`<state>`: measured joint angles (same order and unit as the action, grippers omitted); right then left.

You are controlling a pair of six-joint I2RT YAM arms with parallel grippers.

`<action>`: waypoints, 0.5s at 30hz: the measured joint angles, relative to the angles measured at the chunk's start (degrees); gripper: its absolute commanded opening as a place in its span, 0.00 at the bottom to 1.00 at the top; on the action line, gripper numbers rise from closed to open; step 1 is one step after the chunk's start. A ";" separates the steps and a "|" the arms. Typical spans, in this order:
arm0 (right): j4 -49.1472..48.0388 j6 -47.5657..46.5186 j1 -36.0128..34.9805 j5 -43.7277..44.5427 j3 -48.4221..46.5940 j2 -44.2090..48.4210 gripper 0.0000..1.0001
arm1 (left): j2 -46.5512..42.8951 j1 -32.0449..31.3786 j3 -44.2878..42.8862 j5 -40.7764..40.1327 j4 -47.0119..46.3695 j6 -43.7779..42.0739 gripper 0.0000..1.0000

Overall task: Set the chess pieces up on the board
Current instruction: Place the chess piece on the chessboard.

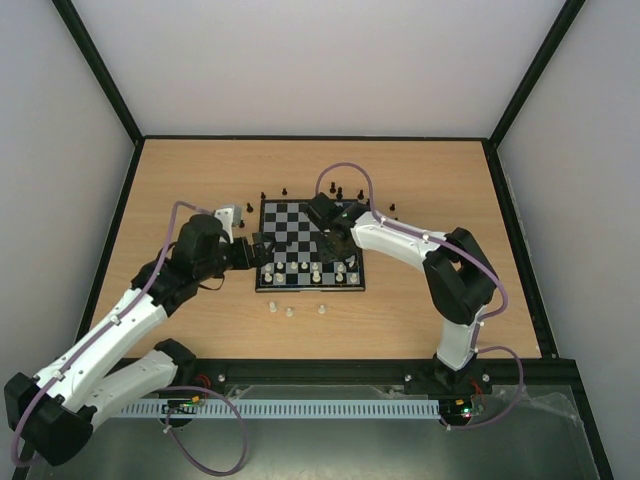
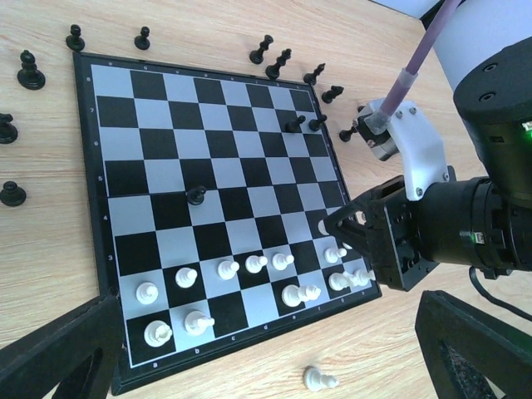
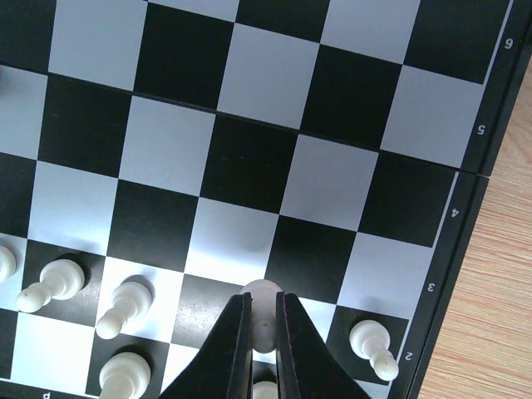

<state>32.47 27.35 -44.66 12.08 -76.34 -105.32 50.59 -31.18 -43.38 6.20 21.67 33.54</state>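
The board [image 1: 290, 215] lies mid-table. White chess pieces [image 2: 229, 268] fill much of its two nearest rows. One black pawn [image 2: 196, 195] stands mid-board and two black pieces [image 2: 295, 125] near the far right corner. My right gripper [image 3: 264, 332] is shut on a white pawn [image 3: 264, 299], held just over the second and third rows near the board's right side. The left wrist view also shows this right gripper [image 2: 332, 224]. My left gripper [image 2: 266, 366] hangs open and empty over the board's near-left edge, its fingers [image 2: 58, 357] wide apart.
Several black pieces [image 1: 340, 192] stand on the wood behind the board, more [image 2: 31, 71] along its left side. Three white pieces [image 1: 290, 312] lie on the table in front of the board. The table is walled on three sides.
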 measured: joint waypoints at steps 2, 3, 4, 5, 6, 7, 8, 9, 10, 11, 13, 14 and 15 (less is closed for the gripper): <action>-0.11 -0.09 0.00 -0.22 0.00 -0.02 0.01 | -0.22 0.02 0.11 -0.24 0.04 0.00 0.99; -0.20 -0.15 0.00 -0.37 0.00 -0.02 0.01 | -0.22 0.04 0.13 -0.26 0.02 0.02 0.99; -0.28 -0.17 -0.07 -0.55 0.00 -0.02 0.01 | -0.22 0.11 0.17 -0.26 0.00 0.00 0.99; -0.28 -0.20 -0.13 -0.74 0.00 -0.02 0.01 | -0.22 0.13 0.24 -0.26 0.00 0.02 0.99; -0.31 -0.22 -0.28 -0.96 0.00 -0.02 0.01 | -0.22 0.13 0.33 -0.26 0.00 0.02 0.99; -0.33 -0.24 -0.48 -1.14 0.00 -0.04 0.01 | -0.22 0.13 0.37 -0.26 0.02 0.02 0.99; -0.37 -0.24 -0.70 -1.22 0.00 -0.11 0.01 | -0.22 0.13 0.37 -0.26 0.02 0.02 0.99; -0.46 -0.31 -0.96 -1.36 0.00 -0.24 0.01 | -0.22 0.13 0.37 -0.26 0.00 0.02 0.99; -0.50 -0.35 -1.18 -1.46 0.00 -0.39 0.01 | -0.22 0.13 0.37 -0.26 -0.02 0.02 0.99; -0.59 -0.37 -1.40 -1.55 0.00 -0.59 0.01 | -0.22 0.13 0.37 -0.26 -0.02 0.04 0.99; -0.68 -0.37 -1.70 -1.66 0.02 -1.03 0.02 | -0.22 0.13 0.37 -0.24 -0.02 0.04 0.99; -0.68 -0.39 -1.86 -1.75 0.04 -1.29 0.01 | -0.22 0.13 0.37 -0.24 -0.02 0.07 0.99; -0.70 -0.37 -1.88 -1.79 0.11 -1.42 0.01 | -0.22 0.13 0.37 -0.24 -0.02 0.04 0.99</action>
<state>31.77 26.98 -46.54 10.28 -76.23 -106.74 50.37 -31.05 -43.00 5.96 21.65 33.58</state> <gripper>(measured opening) 0.052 0.992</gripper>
